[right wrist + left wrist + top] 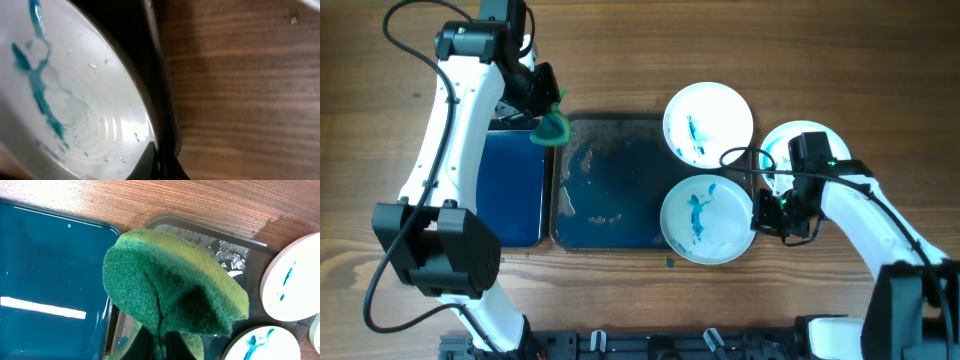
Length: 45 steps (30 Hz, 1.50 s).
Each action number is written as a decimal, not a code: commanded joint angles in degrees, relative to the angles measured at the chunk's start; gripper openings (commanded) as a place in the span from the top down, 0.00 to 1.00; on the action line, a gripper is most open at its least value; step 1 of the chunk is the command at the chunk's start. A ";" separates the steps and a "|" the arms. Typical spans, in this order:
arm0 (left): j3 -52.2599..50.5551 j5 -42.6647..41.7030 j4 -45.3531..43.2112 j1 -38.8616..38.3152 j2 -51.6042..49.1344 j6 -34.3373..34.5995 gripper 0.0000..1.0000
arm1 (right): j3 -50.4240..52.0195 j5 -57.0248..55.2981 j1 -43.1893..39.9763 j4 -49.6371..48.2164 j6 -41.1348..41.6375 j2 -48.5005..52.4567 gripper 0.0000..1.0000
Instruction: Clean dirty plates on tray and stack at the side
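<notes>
One smeared plate (pixel 706 222), rim pinched by right hand (pixel 761 212); left hand (pixel 547 108) grips sponge (pixel 553 128).

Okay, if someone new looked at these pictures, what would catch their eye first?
Probably the folded green scouring sponge, pinched in the left gripper at the far-left corner of the wet dark blue-grey rectangular tray. Next, two round white plates smeared with blue at the tray's right end, the right gripper at the nearer one's rim.

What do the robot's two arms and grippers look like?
Both arms are white tubular links with black joint housings, the left arm and the right arm alike. Loose black cables loop beside each. The left gripper and right gripper are black.
</notes>
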<state>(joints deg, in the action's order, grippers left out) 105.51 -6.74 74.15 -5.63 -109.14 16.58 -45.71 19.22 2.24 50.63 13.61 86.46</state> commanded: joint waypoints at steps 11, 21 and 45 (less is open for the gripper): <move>1.42 0.20 -0.22 -0.07 1.36 -1.18 0.96 | -24.28 -11.78 28.28 2.19 16.68 -0.24 0.96; 1.42 0.17 -0.17 -0.07 1.36 -1.16 0.96 | -32.22 -10.47 33.20 -1.70 16.39 19.69 0.95; -2.86 0.15 -2.80 -2.67 -0.39 4.13 0.96 | -32.24 -1.18 29.94 -20.44 30.18 33.24 0.96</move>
<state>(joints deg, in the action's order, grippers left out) 105.32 -6.74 73.10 -7.44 -109.16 18.13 -76.84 15.53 32.84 31.18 42.48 117.75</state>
